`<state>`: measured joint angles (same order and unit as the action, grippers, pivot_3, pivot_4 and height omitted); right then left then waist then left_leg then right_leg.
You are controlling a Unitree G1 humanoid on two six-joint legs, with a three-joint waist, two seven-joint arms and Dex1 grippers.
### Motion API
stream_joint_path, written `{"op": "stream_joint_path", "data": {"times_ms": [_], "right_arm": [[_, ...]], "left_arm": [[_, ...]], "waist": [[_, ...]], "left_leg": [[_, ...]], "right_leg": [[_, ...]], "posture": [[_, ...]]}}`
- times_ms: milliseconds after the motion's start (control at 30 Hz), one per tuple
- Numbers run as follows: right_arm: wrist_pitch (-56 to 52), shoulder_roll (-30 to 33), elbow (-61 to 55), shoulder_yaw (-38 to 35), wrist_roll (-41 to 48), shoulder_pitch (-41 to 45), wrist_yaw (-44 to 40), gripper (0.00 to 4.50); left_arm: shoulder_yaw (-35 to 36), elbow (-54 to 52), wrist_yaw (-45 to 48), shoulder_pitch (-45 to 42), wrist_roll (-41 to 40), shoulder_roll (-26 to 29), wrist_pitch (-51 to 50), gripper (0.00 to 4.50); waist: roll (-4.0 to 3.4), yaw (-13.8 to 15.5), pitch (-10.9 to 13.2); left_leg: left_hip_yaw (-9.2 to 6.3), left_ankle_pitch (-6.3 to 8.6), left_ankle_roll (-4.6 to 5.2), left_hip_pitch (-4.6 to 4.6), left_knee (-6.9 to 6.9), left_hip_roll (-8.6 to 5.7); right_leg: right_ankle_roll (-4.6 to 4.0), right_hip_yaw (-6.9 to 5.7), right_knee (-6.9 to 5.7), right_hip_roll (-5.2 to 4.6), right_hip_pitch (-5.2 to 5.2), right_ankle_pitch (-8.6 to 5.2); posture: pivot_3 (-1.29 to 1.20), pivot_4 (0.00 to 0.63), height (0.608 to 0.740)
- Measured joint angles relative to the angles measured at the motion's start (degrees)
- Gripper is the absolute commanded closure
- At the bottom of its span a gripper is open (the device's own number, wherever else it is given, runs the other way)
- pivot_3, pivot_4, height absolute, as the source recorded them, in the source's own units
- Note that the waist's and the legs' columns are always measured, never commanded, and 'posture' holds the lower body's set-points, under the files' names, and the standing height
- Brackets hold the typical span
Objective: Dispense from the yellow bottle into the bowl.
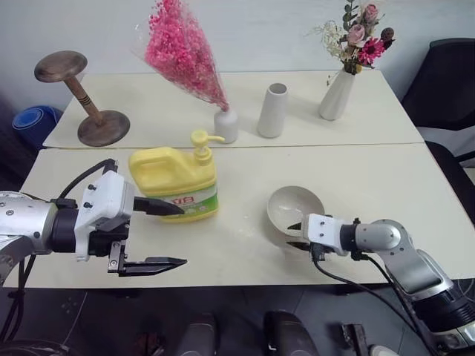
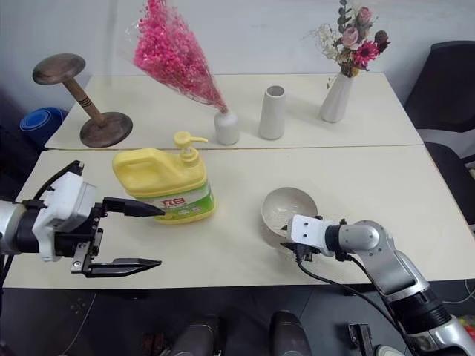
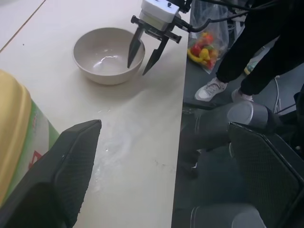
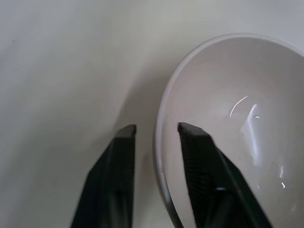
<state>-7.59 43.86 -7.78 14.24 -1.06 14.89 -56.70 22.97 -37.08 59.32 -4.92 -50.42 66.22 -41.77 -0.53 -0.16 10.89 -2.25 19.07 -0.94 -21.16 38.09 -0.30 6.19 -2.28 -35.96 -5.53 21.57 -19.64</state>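
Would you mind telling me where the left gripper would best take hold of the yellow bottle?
Probably the built-in handle along the top of the yellow bottle, approached from the robot's left, where the open left gripper already waits. The body looks too wide for the fingers, and the pump nozzle must stay free for pressing.

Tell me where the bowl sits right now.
In the left eye view the bowl sits on the near table, right of the yellow bottle. The right pincer straddles its near rim, one finger inside and one outside.
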Motion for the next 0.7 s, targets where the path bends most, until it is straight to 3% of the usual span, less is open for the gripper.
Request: {"op": "stream_joint_path", "data": {"times_ms": [67, 367, 500, 633, 700], "right_arm": [[0.4, 0.0, 0.3, 0.1, -0.1, 0.3, -0.1, 4.47], [1.2, 0.0, 1.1, 1.3, -0.5, 4.4, -3.4, 4.47], [1.6, 1.2, 1.4, 1.6, 1.2, 12.8, -9.9, 4.47], [-5.1, -1.7, 4.1, 1.8, 6.9, 26.0, -16.9, 4.47], [-5.3, -3.1, 7.0, 2.9, 7.3, 33.3, -20.0, 4.5]], "left_arm": [[-0.2, 0.3, -0.1, -0.3, 0.1, -0.1, 0.0, 0.0], [0.2, 3.5, -3.5, -7.3, -6.2, -0.8, -4.3, 0.0], [2.9, 11.3, -7.2, -18.4, -12.8, 0.1, -8.3, 0.0], [0.6, 19.5, -6.9, -28.6, -12.6, 2.1, -8.8, 0.0], [-1.9, 22.7, -5.0, -32.0, -9.5, 3.2, -7.4, 0.39]], "waist": [[0.0, 0.0, 0.0], [0.04, 0.0, 0.0], [0.05, -0.1, 0.0], [0.13, -0.5, 0.1], [0.13, -0.7, 0.1]], "left_leg": [[0.0, 0.0, 0.0, 0.0, 0.0, -0.01], [-0.01, 0.0, 0.0, -0.01, 0.07, 0.01], [-0.02, -0.01, -0.01, 0.02, 0.09, 0.0], [0.0, -0.03, -0.05, 0.0, 0.09, 0.01], [-0.01, -0.03, -0.05, -0.01, 0.05, -0.01]], "right_leg": [[0.0, 0.0, 0.0, -0.01, 0.0, 0.0], [0.0, -0.02, -0.06, 0.01, 0.01, 0.0], [0.02, -0.06, -0.11, 0.07, 0.03, 0.01], [0.04, -0.41, -0.23, 0.14, 0.08, 0.02], [0.04, -0.5, -0.42, 0.12, 0.12, 0.02]], "posture": [[0.0, 0.15, 0.74], [0.0, 0.15, 0.74], [0.0, 0.15, 0.74], [0.0, 0.15, 0.74], [0.0, 0.15, 0.74]]}}
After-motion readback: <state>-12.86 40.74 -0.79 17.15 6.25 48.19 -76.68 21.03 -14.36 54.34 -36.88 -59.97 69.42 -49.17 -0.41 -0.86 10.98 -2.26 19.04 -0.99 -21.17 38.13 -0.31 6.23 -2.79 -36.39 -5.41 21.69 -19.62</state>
